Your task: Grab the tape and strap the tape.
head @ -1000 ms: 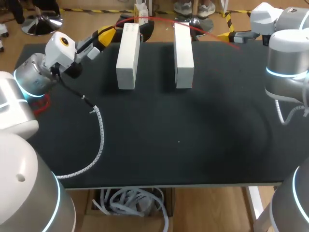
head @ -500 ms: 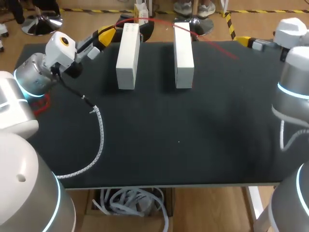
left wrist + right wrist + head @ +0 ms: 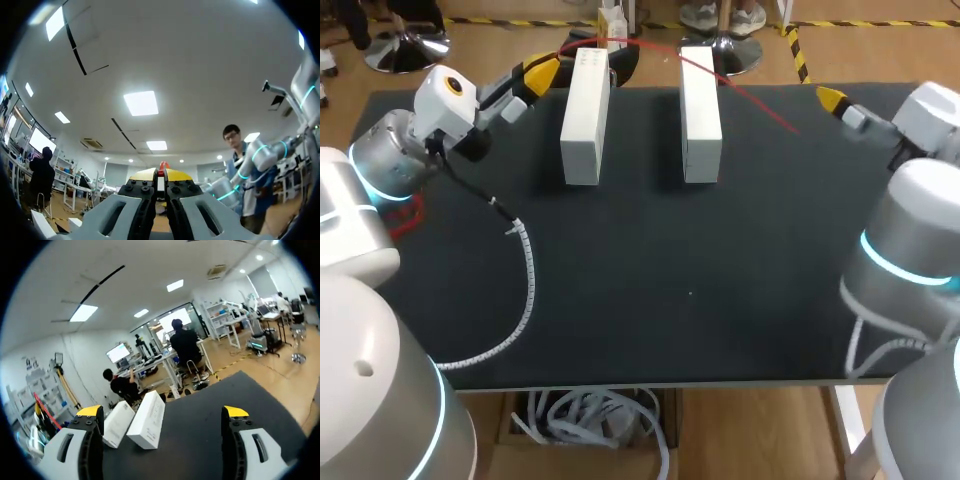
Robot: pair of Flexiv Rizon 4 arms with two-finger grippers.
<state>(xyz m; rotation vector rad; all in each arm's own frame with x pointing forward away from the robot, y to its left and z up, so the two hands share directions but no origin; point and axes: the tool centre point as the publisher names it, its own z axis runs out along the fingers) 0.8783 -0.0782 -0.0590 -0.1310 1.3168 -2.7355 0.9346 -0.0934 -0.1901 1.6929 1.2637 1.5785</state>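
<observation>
Left claw (image 3: 540,72): tips pinched together on the red tape (image 3: 760,106); in the left wrist view (image 3: 160,175) a bit of red (image 3: 163,166) shows between the yellow tips.
Right claw (image 3: 835,102): fingers spread wide, nothing held; right wrist view (image 3: 162,412) shows table, a white box and the room beyond between them.
Tape: runs from left claw over both boxes, then slants down toward right claw; loose end lies short of it, not touching.
Boxes: two white, upright, side by side; near box (image 3: 585,115) just beside left claw, far box (image 3: 700,110) between the claws.
Cable (image 3: 528,270): white coil on table, trailing behind left claw.
</observation>
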